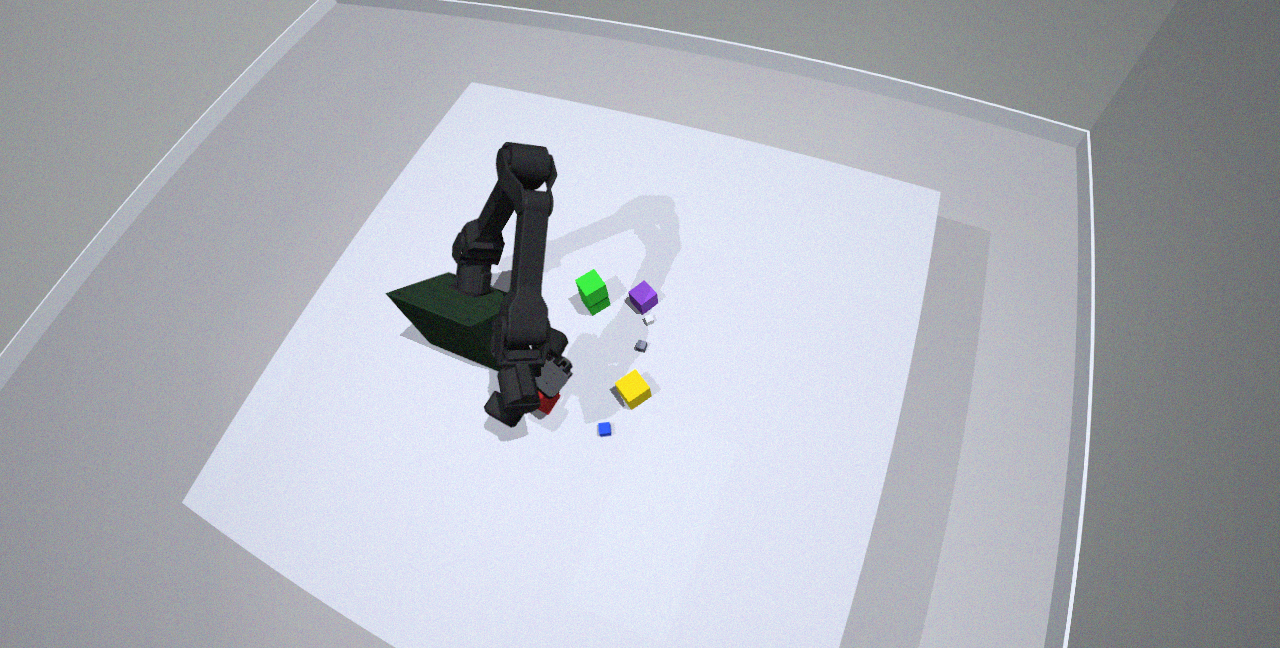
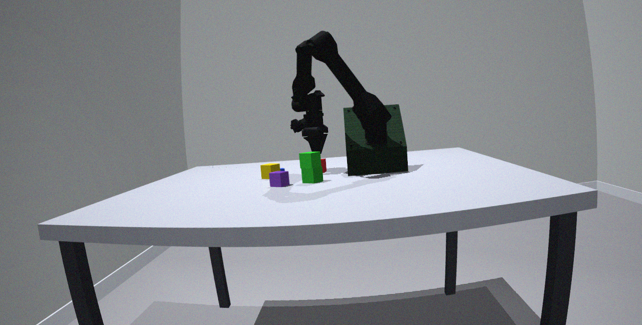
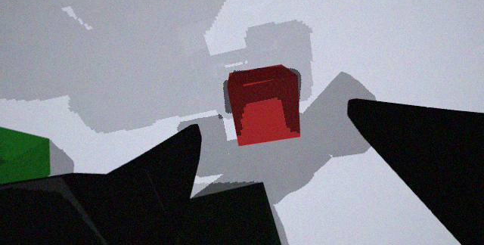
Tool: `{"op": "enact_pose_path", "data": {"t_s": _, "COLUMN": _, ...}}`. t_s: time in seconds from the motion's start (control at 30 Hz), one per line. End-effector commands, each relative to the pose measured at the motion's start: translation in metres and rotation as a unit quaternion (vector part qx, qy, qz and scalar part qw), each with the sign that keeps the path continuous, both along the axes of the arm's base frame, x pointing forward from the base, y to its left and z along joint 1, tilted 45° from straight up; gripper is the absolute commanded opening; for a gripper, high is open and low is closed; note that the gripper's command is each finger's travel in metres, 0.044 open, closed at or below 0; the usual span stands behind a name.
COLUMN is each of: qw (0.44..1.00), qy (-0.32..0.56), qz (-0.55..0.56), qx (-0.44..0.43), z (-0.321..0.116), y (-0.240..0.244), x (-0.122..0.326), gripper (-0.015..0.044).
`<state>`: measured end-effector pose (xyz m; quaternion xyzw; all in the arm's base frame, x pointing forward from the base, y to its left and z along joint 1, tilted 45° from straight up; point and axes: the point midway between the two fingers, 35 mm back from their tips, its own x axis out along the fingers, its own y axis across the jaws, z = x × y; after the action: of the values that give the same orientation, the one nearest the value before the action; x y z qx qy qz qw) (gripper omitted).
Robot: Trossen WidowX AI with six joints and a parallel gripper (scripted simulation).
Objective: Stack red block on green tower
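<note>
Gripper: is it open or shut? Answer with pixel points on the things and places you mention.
Open: in the wrist view, the gripper's point(image 3: 274, 114) fingers stand wide apart, with the red block point(image 1: 547, 402) point(image 2: 323, 165) point(image 3: 263, 120) visible beyond them.

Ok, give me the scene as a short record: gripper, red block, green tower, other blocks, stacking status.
gripper: open, nothing between its fingers, above the red block
red block: on the table
green tower: two blocks, standing
other blocks: yellow, purple, small blue
stacking status: red not on tower
</note>
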<state>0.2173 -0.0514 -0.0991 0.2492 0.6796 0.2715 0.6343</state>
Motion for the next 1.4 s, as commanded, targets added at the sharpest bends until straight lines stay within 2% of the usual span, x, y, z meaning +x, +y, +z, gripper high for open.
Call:
{"op": "enact_pose_path", "data": {"t_s": 0.0, "qw": 1.000, "qy": 0.003, "qz": -0.001, "qx": 0.003, "z": -0.005, "y": 0.006, "x": -0.002, "gripper": 0.0440}}
{"op": "enact_pose_path", "data": {"t_s": 0.9, "qw": 1.000, "qy": 0.003, "qz": -0.001, "qx": 0.005, "z": -0.035, "y": 0.037, "x": -0.006, "gripper": 0.0440}}
{"op": "enact_pose_path", "data": {"t_s": 1.37, "qw": 1.000, "qy": 0.003, "qz": -0.001, "qx": 0.005, "z": -0.036, "y": 0.038, "x": -0.006, "gripper": 0.0440}}
